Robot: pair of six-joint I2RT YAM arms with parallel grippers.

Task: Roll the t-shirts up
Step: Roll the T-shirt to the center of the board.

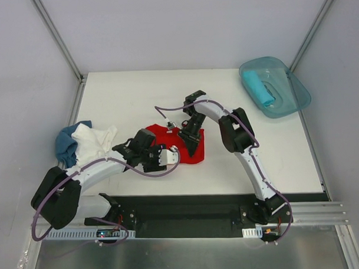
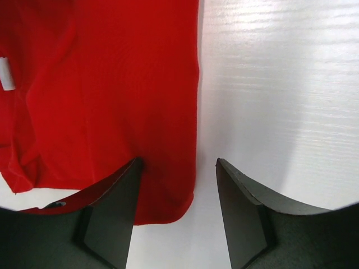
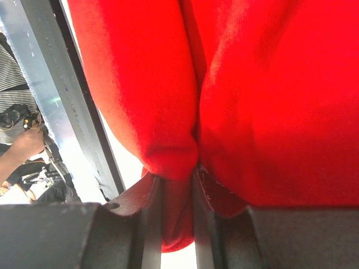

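Note:
The red t-shirt (image 1: 168, 136) lies bunched at the table's middle. My right gripper (image 1: 190, 145) is shut on a fold of it; in the right wrist view the red cloth (image 3: 269, 101) fills the frame and a pinch of it sits between the jaws of the right gripper (image 3: 178, 188). My left gripper (image 1: 168, 157) is open at the shirt's near left edge. In the left wrist view the left gripper (image 2: 178, 168) straddles a corner of the red shirt (image 2: 112, 89) without holding it. A white t-shirt (image 1: 94, 140) and a blue one (image 1: 65, 144) lie heaped at the left.
A translucent teal tub (image 1: 290, 92) stands at the back right with a rolled turquoise shirt (image 1: 257, 87) in it. Grey walls and metal posts enclose the table. A black strip and rail run along the near edge (image 1: 188, 208).

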